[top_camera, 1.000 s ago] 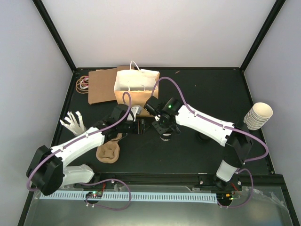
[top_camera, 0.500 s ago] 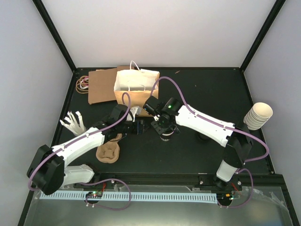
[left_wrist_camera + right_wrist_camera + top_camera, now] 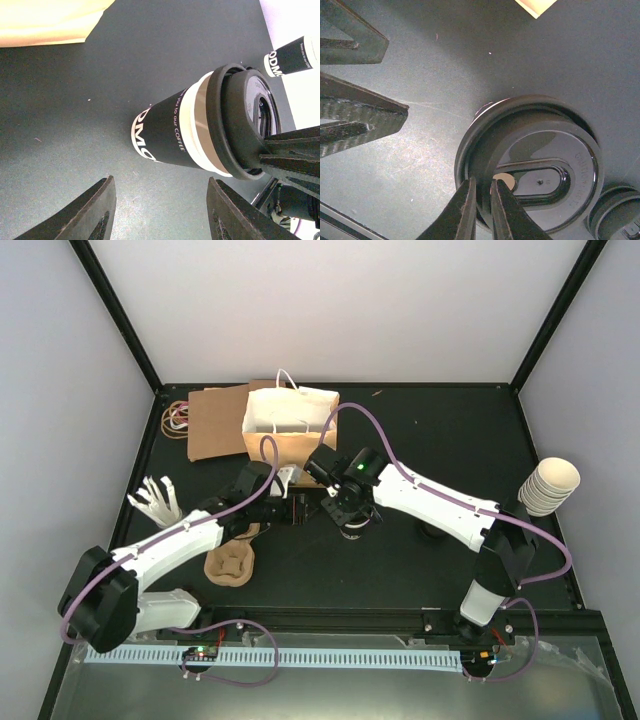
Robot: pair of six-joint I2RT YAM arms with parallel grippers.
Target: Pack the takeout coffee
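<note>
While the right tool (image 3: 483,184) pinches the lid (image 3: 535,150) rim of a cup (image 3: 170,135), clenched on it, the left tool (image 3: 160,186) stands released at the cup's 9 o'clock, fingers (image 3: 95,210) spread and clear of its wall. The cup stands upright near the middle of the desk (image 3: 440,430). A bag (image 3: 290,425) sits at its 11 o'clock, a tray (image 3: 230,562) at 8 o'clock, a second cup (image 3: 290,55) at 3 o'clock. A cup stack (image 3: 548,485) rests at the desk's 3 o'clock edge.
</note>
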